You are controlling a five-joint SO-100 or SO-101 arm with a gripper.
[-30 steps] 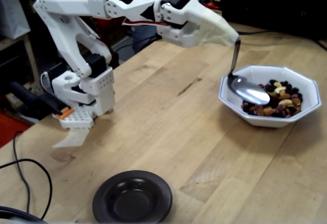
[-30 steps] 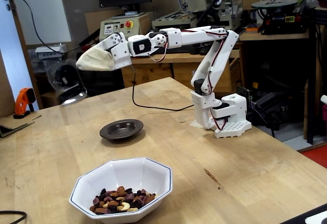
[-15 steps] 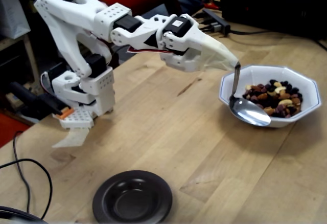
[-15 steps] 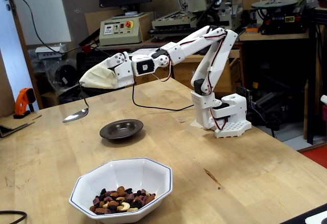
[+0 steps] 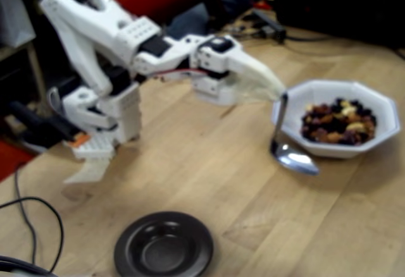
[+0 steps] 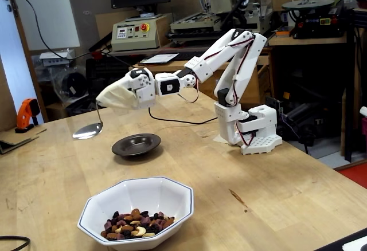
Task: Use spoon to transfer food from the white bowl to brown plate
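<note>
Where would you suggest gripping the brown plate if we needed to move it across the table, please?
Grip the brown plate by its wide rim, coming from above with one finger inside and one outside. It lies flat and shallow, so the sides offer nothing to pinch. The edge facing the arm's base is probably easiest.

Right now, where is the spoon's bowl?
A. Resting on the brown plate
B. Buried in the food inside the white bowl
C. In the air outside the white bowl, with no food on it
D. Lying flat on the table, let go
C: the spoon hangs from the gripper beside the white bowl, its scoop bare and shiny.
</note>
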